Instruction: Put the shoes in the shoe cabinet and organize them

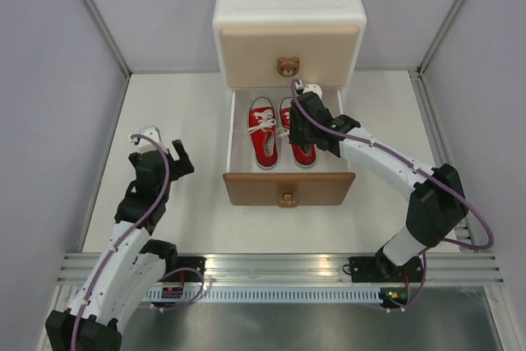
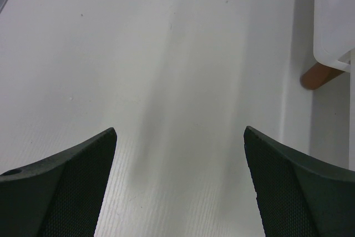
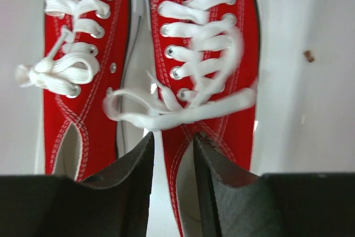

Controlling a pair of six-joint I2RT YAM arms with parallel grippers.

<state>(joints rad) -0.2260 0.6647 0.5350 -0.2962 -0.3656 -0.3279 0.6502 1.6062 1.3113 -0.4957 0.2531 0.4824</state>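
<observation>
Red canvas: where do the two shoes lie? asks the first.

Side by side in the pulled-out lower drawer [image 1: 288, 188] of the shoe cabinet [image 1: 288, 6], says the second: the left-hand sneaker [image 1: 263, 141] and the right-hand sneaker [image 3: 208, 76]. Their long axes run near to far, parallel; toes point far, heels toward the brown front.

And the right gripper [image 3: 173, 137]?

Its fingers stand narrowly apart astride the right-hand sneaker's inner collar. Whether they pinch it cannot be told. It seems to be squaring that shoe, so it should catch canvas only, not the loose lace [image 3: 166, 116], and slide straight without nudging the neighbour.

The left gripper [image 2: 180, 130]?

Jaws wide apart over the table [image 2: 138, 54], left of the cabinet, holding nothing.
</observation>
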